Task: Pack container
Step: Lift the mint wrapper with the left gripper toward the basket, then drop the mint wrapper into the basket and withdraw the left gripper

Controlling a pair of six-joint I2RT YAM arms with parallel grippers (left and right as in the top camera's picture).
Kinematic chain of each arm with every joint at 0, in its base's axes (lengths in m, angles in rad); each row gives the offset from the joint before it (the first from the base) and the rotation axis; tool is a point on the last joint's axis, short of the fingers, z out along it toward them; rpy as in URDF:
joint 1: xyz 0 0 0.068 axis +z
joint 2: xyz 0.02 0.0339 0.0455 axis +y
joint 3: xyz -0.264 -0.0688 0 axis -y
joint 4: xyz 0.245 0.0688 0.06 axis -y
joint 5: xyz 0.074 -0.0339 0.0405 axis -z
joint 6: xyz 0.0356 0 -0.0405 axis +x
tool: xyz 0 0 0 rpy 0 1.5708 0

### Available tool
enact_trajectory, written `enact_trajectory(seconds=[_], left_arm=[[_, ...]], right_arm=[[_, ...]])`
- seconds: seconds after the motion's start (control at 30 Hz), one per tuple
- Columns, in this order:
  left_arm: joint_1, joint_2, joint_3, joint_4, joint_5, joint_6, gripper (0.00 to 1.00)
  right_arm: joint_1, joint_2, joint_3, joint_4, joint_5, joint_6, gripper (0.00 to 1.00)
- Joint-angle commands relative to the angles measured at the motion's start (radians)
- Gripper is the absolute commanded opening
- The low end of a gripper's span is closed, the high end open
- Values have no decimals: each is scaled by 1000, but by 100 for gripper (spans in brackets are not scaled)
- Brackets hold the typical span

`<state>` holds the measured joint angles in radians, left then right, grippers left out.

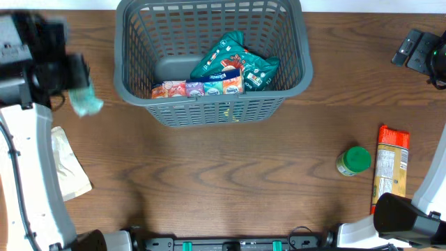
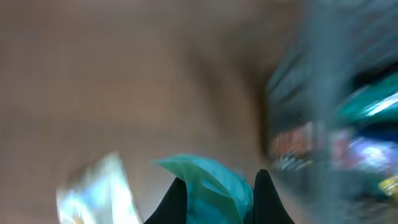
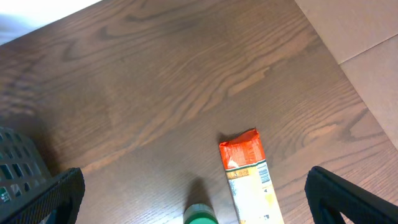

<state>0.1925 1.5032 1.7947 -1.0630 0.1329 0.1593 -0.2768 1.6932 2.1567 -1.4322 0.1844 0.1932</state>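
Tabletop (image 1: 223,181) of dark wood carried the container (image 1: 212,111) at its far middle, long axis running side to side. A teal bag (image 1: 233,59) and a colourful carton (image 1: 198,88) lay in its right and front portions, and bare floor showed at the left rear. Left claw (image 2: 217,193) hung near the container's left wall, clamped on a pale teal packet (image 1: 87,103); its wrist view was heavily blurred. The container lay to this claw's right, close by, and the left arm was judged much the nearer of the two. Right claw (image 3: 194,186) stood spread wide and empty at the right side, well apart from the container. Its view took in a green-capped jar (image 1: 355,160) and an orange packet (image 1: 391,171).
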Motion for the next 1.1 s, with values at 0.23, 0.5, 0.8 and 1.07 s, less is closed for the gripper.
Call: enact_trajectory(seconds=[0.23, 0.5, 0.8, 1.07], left_arm=[[-370, 51, 128, 254, 24, 325, 6], [-456, 313, 127, 268, 24, 569, 6], [-456, 552, 127, 258, 24, 570, 6], [-460, 566, 128, 213, 24, 570, 66]], right_arm=[[-6, -14, -2, -3, 6, -15, 99], [-6, -14, -2, -5, 6, -19, 99], [-6, -14, -2, -28, 6, -27, 99], [-6, -14, -2, -37, 6, -27, 99]])
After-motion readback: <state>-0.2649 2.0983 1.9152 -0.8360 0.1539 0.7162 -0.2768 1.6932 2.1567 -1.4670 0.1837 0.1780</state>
